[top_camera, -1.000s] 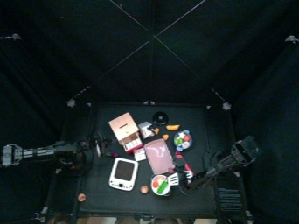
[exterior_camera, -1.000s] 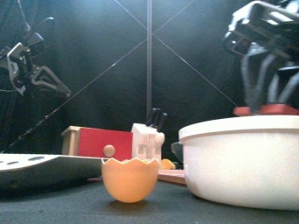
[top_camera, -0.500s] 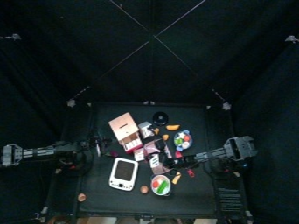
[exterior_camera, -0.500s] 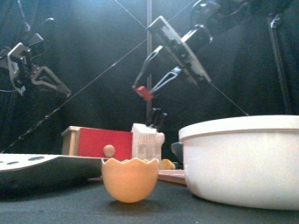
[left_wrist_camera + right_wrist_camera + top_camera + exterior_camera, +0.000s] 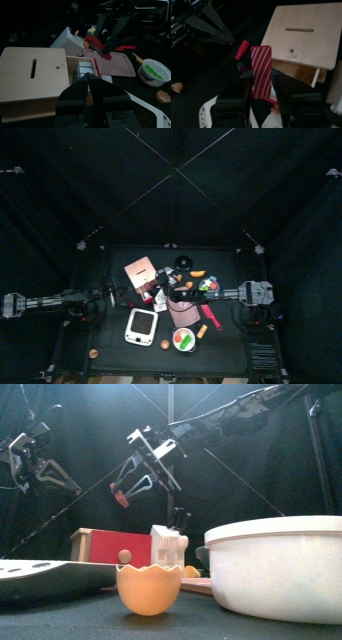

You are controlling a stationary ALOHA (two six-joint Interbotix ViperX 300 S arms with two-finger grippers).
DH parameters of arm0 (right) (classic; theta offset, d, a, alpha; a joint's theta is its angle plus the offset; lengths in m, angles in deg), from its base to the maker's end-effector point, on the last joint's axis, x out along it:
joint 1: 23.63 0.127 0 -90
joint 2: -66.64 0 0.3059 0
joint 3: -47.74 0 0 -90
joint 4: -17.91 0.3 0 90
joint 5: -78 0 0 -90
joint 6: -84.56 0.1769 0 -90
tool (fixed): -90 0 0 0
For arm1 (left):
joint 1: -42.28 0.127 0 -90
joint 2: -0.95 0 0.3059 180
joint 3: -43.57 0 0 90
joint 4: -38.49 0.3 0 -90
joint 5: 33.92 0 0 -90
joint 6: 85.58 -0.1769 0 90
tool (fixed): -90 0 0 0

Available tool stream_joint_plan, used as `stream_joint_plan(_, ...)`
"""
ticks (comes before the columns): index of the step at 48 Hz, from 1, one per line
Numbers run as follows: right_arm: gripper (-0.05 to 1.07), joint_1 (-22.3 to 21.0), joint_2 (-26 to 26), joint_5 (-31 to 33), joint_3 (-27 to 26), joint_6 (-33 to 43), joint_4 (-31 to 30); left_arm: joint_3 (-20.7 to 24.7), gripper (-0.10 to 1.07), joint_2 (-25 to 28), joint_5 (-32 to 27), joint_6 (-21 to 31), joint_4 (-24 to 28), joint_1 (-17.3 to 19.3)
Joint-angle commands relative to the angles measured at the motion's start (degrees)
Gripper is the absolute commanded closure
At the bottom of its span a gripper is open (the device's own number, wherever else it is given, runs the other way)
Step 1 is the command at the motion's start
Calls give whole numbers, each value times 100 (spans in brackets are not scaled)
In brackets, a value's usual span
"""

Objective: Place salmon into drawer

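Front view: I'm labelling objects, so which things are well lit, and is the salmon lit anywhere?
Front view: white pot and eggshell cup brightly lit, curtains black. Right wrist view: salmon well lit, held in the right tool.

Robot lab pen, black curtains (image 5: 80, 188), small black table (image 5: 114, 350)

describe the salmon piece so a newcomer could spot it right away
Start at the wooden drawer box on the table's left half. Above it hangs the right gripper, its jaws clamping the salmon: a flat red slab with pale stripes, the only striped item there.
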Motion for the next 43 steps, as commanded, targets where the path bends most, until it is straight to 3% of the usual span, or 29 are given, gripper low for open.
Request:
stream_joint_plan(1, 48, -79, -53, -35, -237, -510, 132, 114, 47, 18, 62, -9, -9, 9)
stream_joint_plan(11, 48, -202, 0, 105, -158, -2048, 343, 114, 47, 18, 62, -9, -9, 9)
stream_joint_plan(23, 47, -229, 202, 527, -255, -3480, 1257, 114, 47, 18, 62, -9, -9, 18)
stream_joint_plan(36, 46, -193, 308, 905, -404, -4263, 2347, 105, 47, 18, 62, -9, 0, 18)
stream_joint_plan(43, 37, -193, 325, 923, -439, -4456, 2707, 114, 47, 18, 62, -9, -9, 18)
